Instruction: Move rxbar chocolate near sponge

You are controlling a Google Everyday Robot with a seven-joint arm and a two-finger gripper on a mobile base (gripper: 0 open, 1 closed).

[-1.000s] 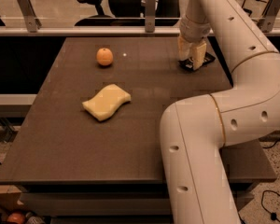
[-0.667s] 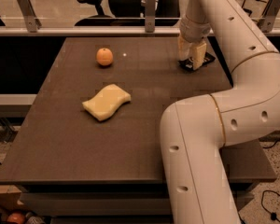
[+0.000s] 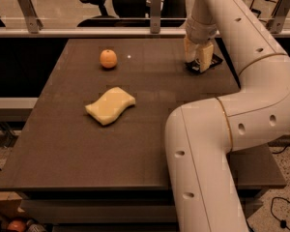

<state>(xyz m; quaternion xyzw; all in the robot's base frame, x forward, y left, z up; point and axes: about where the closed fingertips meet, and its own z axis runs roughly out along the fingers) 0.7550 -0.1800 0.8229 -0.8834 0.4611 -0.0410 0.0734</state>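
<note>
Dark brown table (image 3: 150, 144) fills most of the frame, with a rail and an office chair behind its far edge. The rxbar chocolate (image 3: 214, 63) lies flat at the upper right of the tabletop, near the far edge. The gripper (image 3: 198, 65) points straight down on it at the end of the big white arm that loops up from the lower right. Its two pale fingers (image 3: 206, 56) stand a narrow gap apart with the black wrapper showing at and past their tips, so they look set astride the bar. Whether they already press on it cannot be made out. The bar's visible part runs roughly left to right, rising slightly toward the right, which suggests the fingers cross its narrow width. The relation that matters for the move is that the sponge (image 3: 110, 105) lies well apart from the bar, down and to the left near the frame's centre left. Once gripped, the bar must travel diagonally toward the lower left. An orange (image 3: 108, 58) sits at the upper left, above the sponge and off that diagonal.
</note>
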